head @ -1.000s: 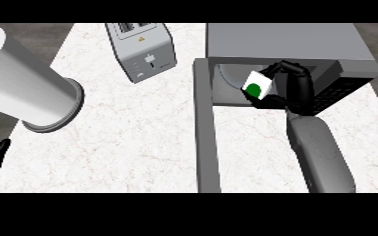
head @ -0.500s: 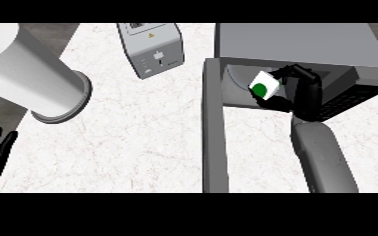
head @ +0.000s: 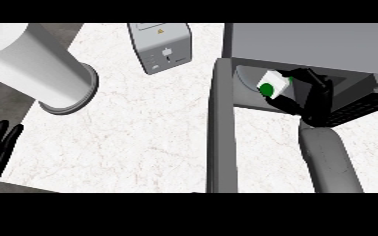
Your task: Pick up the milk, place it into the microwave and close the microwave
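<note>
Inside the open microwave [head: 310, 42], at the view's right, the right hand [head: 314, 97] has its fingers curled round the milk carton [head: 271, 85], a white carton with a green round mark. The carton sits within the oven's dark cavity, tilted, above the pale round turntable [head: 247, 77]. The microwave door [head: 221, 130] stands swung out toward the viewer, its grey edge running down the white marbled bench [head: 148, 130]. The right forearm [head: 332, 160] comes up from the lower edge. A grey toaster [head: 161, 47] stands on the bench left of the microwave. A white cylinder on a grey round base stands at the upper left. Black fingers of the left hand [head: 7, 140] show at the left edge, straight and holding nothing.
</note>
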`<control>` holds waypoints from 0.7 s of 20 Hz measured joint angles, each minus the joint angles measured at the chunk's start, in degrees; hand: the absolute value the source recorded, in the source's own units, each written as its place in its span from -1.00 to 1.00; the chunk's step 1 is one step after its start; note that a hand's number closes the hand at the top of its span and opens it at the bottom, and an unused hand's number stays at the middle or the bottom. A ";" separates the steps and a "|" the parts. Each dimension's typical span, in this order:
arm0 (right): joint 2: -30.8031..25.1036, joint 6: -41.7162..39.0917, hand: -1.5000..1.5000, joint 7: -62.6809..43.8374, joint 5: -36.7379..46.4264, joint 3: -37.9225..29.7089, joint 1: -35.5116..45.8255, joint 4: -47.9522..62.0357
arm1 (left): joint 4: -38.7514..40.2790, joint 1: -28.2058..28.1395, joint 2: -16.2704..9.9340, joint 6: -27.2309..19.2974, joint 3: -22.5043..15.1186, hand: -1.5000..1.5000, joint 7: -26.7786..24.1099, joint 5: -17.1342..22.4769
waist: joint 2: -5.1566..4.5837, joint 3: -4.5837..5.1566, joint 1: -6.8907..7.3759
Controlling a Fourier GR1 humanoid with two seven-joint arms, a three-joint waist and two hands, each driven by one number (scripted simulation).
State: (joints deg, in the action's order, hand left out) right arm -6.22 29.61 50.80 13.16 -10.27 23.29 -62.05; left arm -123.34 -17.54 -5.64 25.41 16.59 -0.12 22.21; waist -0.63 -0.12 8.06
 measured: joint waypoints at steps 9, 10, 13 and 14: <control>1.01 2.52 -1.00 0.95 2.78 -0.33 -2.04 -0.30 | 0.70 2.12 -0.28 -0.05 -1.65 -1.00 0.40 -1.98 | -0.65 0.32 1.74; 1.41 2.31 -1.00 0.96 2.67 -0.17 -2.14 -0.03 | 0.75 2.34 -0.37 0.03 -1.92 -1.00 0.57 -2.07 | -0.73 0.27 1.94; 2.57 1.67 -1.00 0.75 2.55 0.55 -1.74 1.33 | 0.94 2.89 -0.11 0.16 -3.09 -1.00 0.75 -2.65 | -1.02 0.19 2.53; 2.88 1.51 -1.00 0.60 2.38 0.62 -1.33 1.75 | 1.04 3.18 0.01 0.11 -3.45 -1.00 0.80 -2.90 | -1.09 0.17 2.57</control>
State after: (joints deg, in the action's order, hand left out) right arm -3.34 31.12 51.40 15.54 -9.65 21.96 -60.29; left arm -122.30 -14.36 -5.63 25.52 13.14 0.68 19.32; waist -1.73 0.06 10.64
